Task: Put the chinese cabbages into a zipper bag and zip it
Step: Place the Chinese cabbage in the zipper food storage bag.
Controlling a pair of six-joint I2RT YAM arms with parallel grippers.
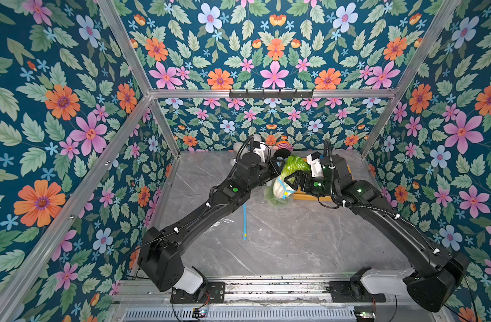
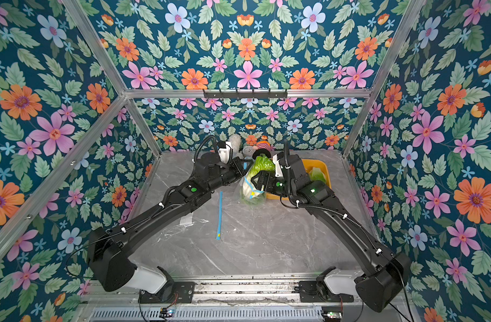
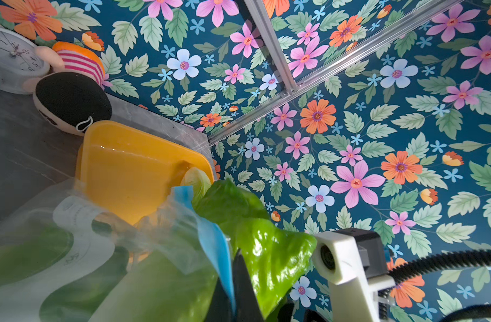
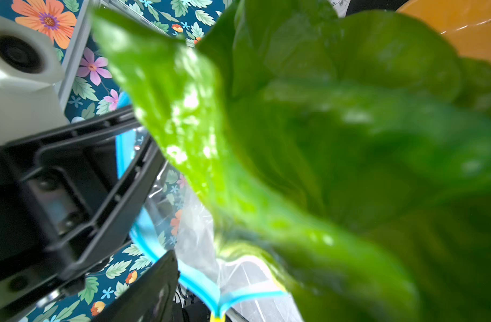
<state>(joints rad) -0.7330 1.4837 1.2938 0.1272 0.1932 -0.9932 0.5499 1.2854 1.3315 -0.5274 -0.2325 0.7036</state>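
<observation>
Beside tray (image 2: pixel 319 162), glossy green cabbage (image 2: pixel 262 165) half-bagged; left tool (image 2: pixel 247 167) tight on bag (image 2: pixel 252 199); right tool (image 2: pixel 259 179) agape

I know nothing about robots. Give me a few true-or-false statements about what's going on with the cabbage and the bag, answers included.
1. A cabbage sticks out of the zipper bag. True.
2. The yellow tray is empty. False: a second cabbage lies in it.
3. The left gripper is shut on the bag's blue rim. True.
4. The right gripper is squeezing the cabbage. False: its jaws stand open.
5. A clock stands at the back of the table. True.
</observation>
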